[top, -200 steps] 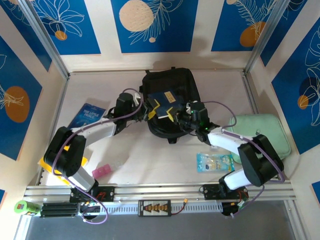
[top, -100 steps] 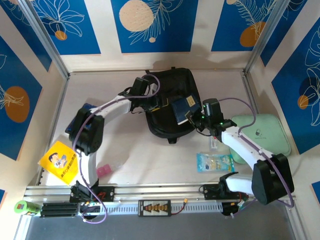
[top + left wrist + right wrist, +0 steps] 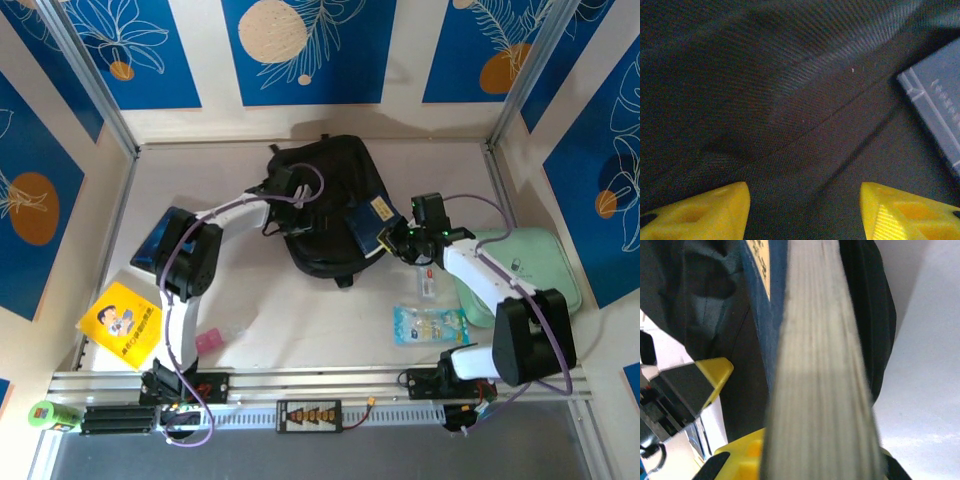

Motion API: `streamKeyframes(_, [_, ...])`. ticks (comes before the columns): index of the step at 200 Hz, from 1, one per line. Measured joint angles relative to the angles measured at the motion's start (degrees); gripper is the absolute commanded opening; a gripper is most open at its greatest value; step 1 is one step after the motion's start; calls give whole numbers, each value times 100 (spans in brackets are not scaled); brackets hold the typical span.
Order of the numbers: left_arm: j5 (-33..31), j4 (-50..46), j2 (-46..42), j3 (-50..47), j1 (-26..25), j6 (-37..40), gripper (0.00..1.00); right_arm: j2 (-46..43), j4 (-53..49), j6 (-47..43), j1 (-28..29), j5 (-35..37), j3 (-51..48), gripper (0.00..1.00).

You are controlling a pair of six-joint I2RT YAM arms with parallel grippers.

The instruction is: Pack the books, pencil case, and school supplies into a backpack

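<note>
A pale counter [image 3: 300, 310] is seen from above, with two robot arms bolted at its near edge. Nearest on the left, a yellow book [image 3: 120, 322] with a cartoon figure lies flat by the left arm's base. A small pink object [image 3: 204, 342] sits just to its right. On the near right lies a clear packet [image 3: 428, 325] with blue print. Behind it, against the right wall, rests a mint-green case [image 3: 525, 268].

Further back on the left, a blue book [image 3: 150, 247] lies flat, partly covered by the left arm's elbow.

At the centre, well back, lies the large black backpack [image 3: 330, 170]. The right claw [image 3: 397, 236] reaches in from the right, clenched on a dark blue book [image 3: 368, 222] with a yellow patch on its cover. The book is tilted over the backpack's right side. The right wrist camera shows the book's grey page edge up close, running between the yellow fingertips [image 3: 716, 371].

The left claw [image 3: 290, 195] is at the backpack's left side. Its wrist camera shows two yellow tips spread apart, grasping nothing, with dark woven fabric beyond them. It is hard to tell whether the tips touch the fabric. A corner of the dark blue book shows at that view's right edge.
</note>
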Motion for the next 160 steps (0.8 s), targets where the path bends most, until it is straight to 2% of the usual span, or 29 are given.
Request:
streamKeyframes(31, [-144,98,-739,-964,160,-9,63,651,42,-278,98,-328,409,0])
streamKeyframes(58, [-225,-81,-1104,-1222,262,153,64,1182,-138,-610,155,-518,1150,0])
streamKeyframes(103, [-295,-780,-1679,-951,173,1005,67,793,-345,-807,33,-428,1495,0])
streamKeyframes(112, [-326,-918,-1808,-848,129,1207,70,590,-417,-807,-22,-409,1475,0])
streamKeyframes(116, [-339,-973,-1862,-802,103,1283,81,498,-442,-804,-44,-404,1456,0])
streamKeyframes(128, [-411,-1113,-2048,-664,-33,1550,99,177,-507,-804,-127,-369,1368,0])
streamKeyframes(160, [-708,-1397,-2343,-474,-649,2363,100,-584,-717,-789,-435,-260,1027,0])
